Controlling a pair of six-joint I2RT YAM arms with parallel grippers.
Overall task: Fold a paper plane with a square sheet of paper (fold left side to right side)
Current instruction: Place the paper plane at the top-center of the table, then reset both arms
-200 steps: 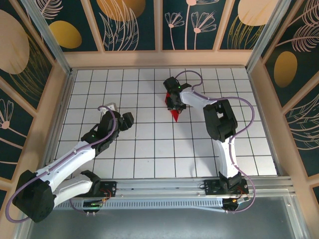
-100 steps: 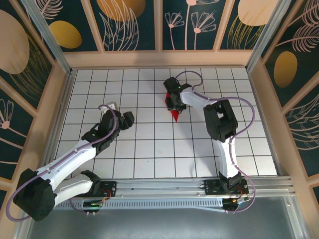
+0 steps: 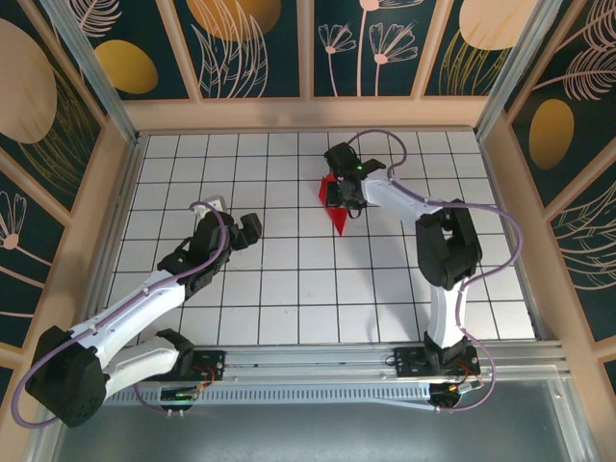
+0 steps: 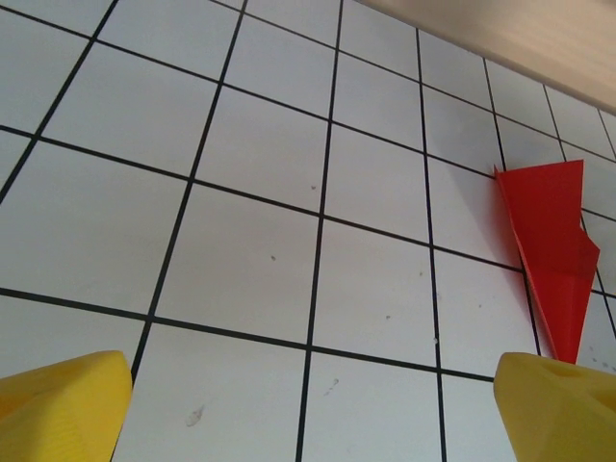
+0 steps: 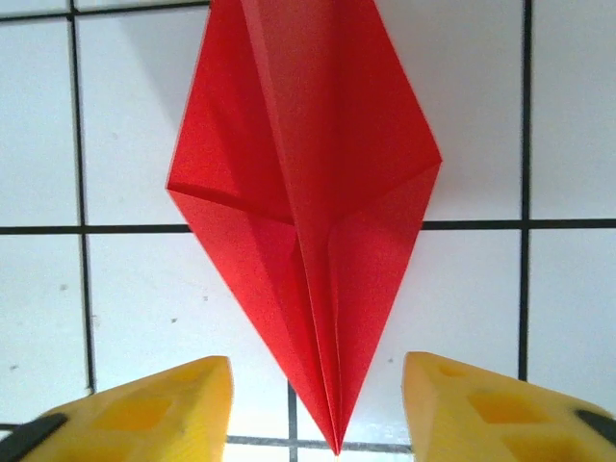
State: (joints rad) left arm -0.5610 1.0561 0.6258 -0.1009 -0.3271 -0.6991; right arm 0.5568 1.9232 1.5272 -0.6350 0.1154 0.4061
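Observation:
The paper plane [image 5: 308, 202] is a bright red, elongated diamond with a centre crease, lying flat on the white grid table [image 3: 289, 279]. In the right wrist view its sharp tip sits between my right gripper's [image 5: 318, 414] yellow fingers [image 5: 159, 404], which stand apart and touch nothing. From above, the red paper plane [image 3: 334, 217] lies partly under the right gripper [image 3: 345, 204] at the back middle. My left gripper [image 3: 252, 228] hovers about two tiles to its left, wide open and empty. The left wrist view has the plane [image 4: 553, 241] at the right edge, ahead of the left gripper [image 4: 308, 423].
Wooden walls [image 3: 308, 114] ring the table on three sides. The right arm's elbow [image 3: 448, 245] rises over the right half of the grid. An aluminium rail [image 3: 318, 361] with both arm bases runs along the near edge.
The right gripper has opened and let go of the plane, which now lies flatter and wider. The right elbow swung rightward. The left gripper opened wider.

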